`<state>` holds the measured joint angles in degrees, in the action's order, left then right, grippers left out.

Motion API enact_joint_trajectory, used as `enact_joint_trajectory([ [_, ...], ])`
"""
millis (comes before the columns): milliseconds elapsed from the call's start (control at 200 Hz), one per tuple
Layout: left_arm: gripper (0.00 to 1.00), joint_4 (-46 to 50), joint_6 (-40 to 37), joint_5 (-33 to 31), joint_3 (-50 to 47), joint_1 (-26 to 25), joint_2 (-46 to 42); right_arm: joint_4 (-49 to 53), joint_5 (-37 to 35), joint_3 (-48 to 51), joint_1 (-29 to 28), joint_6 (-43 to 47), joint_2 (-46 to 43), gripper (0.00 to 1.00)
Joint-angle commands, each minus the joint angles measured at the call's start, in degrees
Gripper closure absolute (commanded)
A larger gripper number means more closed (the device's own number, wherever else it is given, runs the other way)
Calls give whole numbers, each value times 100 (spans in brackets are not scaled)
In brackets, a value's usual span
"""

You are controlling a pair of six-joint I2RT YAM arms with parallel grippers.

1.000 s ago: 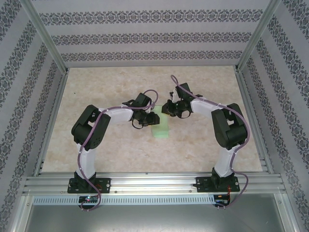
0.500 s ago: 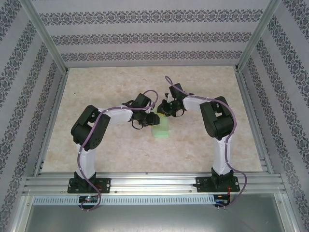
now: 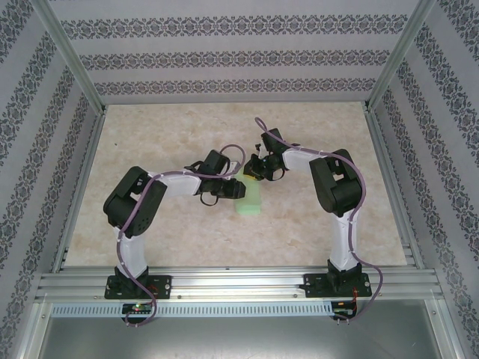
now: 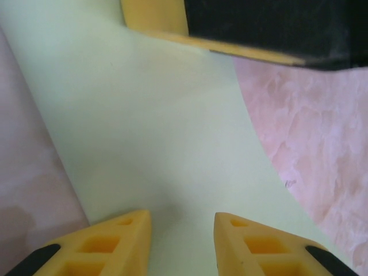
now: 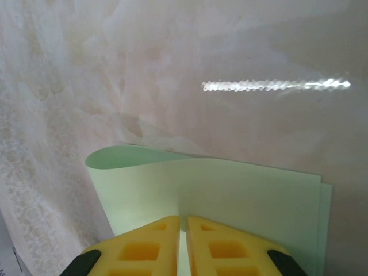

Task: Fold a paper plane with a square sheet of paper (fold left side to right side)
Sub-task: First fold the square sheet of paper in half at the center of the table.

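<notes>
Pale mint-green and unmarked, the sheet of paper [image 3: 249, 200] sits on a table [image 3: 165, 134] marbled in beige and faint pink. At 9 o'clock the left arm [image 3: 135, 202], at 3 o'clock the right arm [image 3: 337, 187], both black and white with purple cables [image 3: 233, 144]. The left gripper [image 4: 183, 230] and right gripper [image 5: 183, 227] have yellow fingers with black outer sides. At 12 o'clock, white walls [image 3: 224, 60] carry bands of dark grey floral print; at 6 o'clock, silver rails [image 3: 224, 284].
</notes>
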<state>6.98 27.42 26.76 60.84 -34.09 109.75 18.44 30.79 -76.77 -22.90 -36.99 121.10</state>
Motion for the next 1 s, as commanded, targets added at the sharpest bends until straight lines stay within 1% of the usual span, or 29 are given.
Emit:
enact_joint_trajectory([
  [0, 64, 238, -274, 300, -377, -145, -200, 187, -371, -13, 31, 27, 298, 86],
  [295, 64, -157, -367, 600, -761, -282, -525, 214, -372, -10, 22, 34, 342, 86],
  [525, 64, -94, -473, 731, -860, -404, -582, 223, -380, -22, 22, 32, 368, 86],
  [994, 65, 165, -596, 782, -1155, -612, -810, 280, -380, -100, 24, 43, 397, 86],
])
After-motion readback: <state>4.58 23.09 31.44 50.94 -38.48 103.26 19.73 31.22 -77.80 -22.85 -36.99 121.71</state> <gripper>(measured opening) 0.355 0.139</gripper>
